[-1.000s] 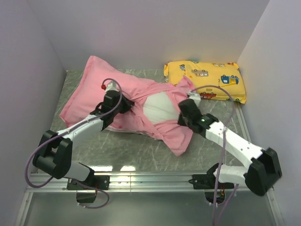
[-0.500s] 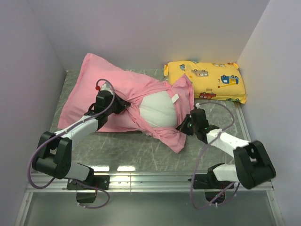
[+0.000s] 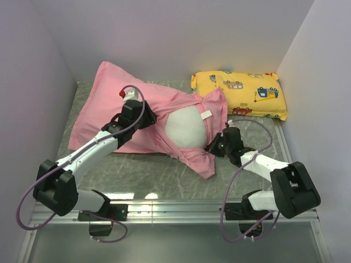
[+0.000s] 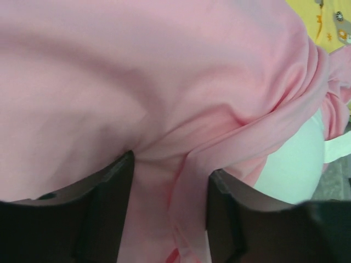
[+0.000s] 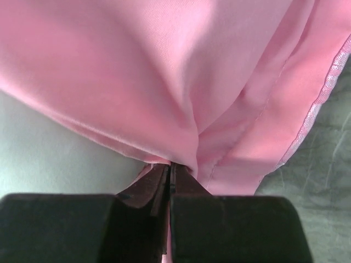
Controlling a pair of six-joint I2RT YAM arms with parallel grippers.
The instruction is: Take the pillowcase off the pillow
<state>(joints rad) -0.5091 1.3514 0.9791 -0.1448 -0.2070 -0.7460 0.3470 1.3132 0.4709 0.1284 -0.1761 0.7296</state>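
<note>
I see a grey marbled table [image 3: 164, 178]. The pink pillowcase [image 3: 109, 96] sprawls across its left and middle, with the white pillow [image 3: 186, 129] bulging from the open end. A yellow vehicle-print pillow [image 3: 241, 93] lies at the far right corner, just beside the pillowcase.

We are seeing a yellow pillow [image 3: 241, 93] printed with cartoon vehicles lying at the far right of the grey marbled table [image 3: 148, 175]. Pale walls [image 3: 175, 38] are enclosing it left, far and right, and a metal rail [image 3: 175, 207] is running along its near edge.
</note>
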